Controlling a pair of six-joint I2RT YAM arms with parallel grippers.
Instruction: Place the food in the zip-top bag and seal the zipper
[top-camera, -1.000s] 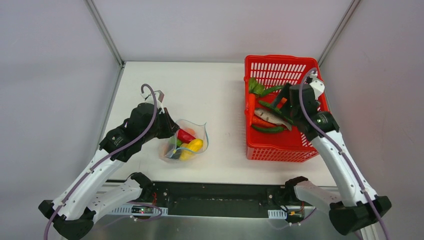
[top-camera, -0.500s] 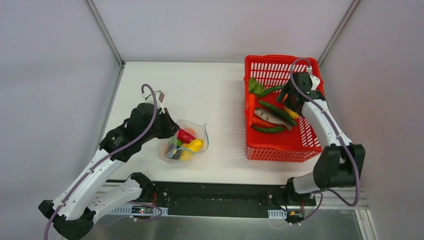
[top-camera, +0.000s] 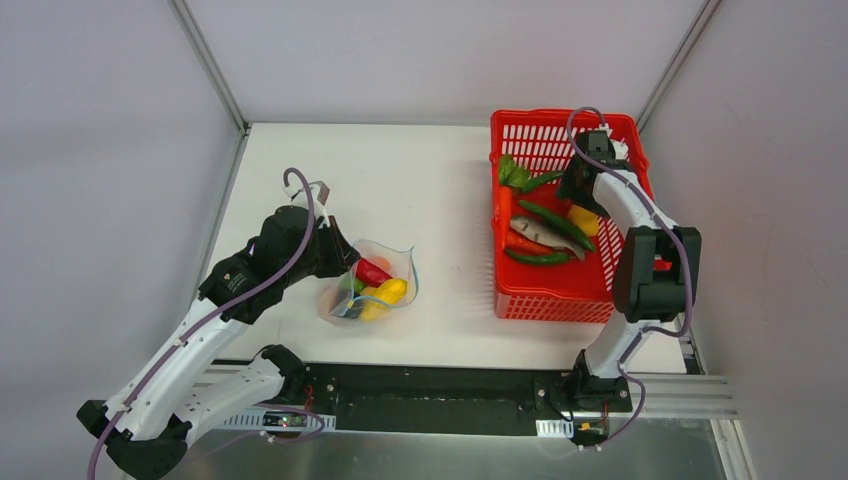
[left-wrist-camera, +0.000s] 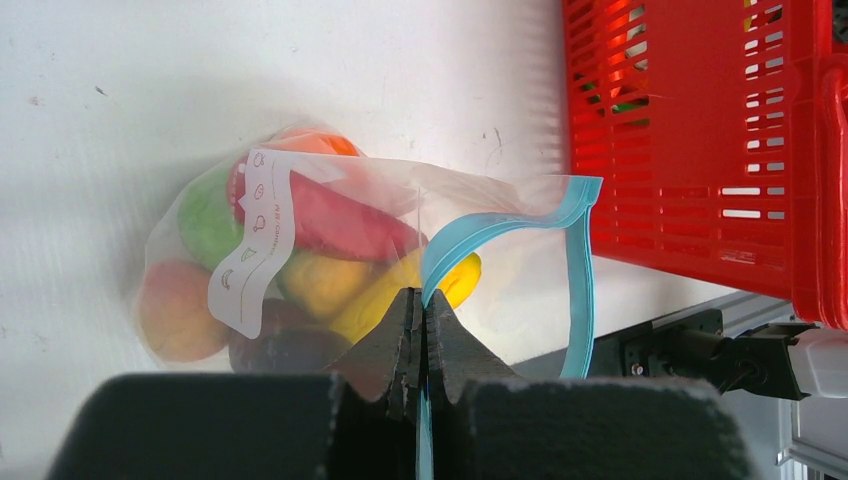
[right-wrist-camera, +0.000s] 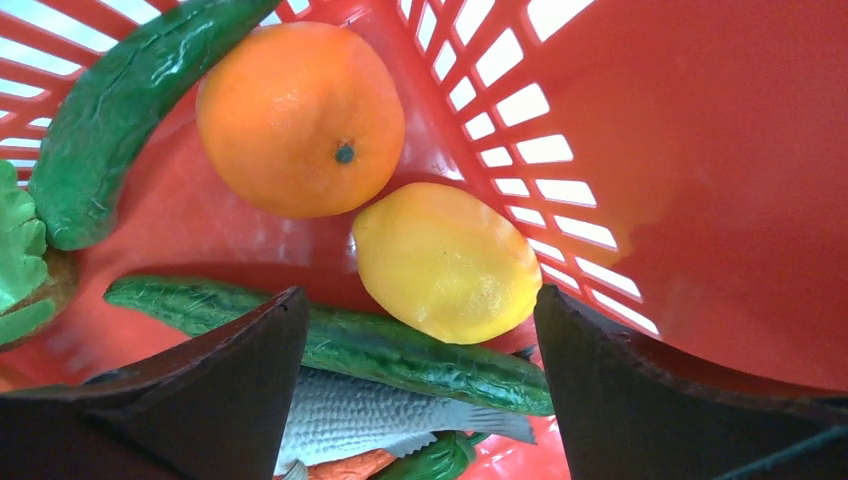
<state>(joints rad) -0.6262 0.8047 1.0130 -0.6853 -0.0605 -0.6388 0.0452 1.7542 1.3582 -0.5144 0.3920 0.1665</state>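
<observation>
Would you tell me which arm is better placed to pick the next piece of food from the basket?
The right. Its open jaws hang inside the basket, facing the lemon; the left arm has its jaws shut on the bag's zipper, holding it open.

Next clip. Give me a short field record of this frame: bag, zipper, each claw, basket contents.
bag: zip-top bag on table, mouth open, food inside
zipper: zipper unsealed
left claw: left claw shut on the zipper edge
right claw: right claw open, inside red basket, aimed at lemon
basket contents: lemon, orange, cucumbers
</observation>
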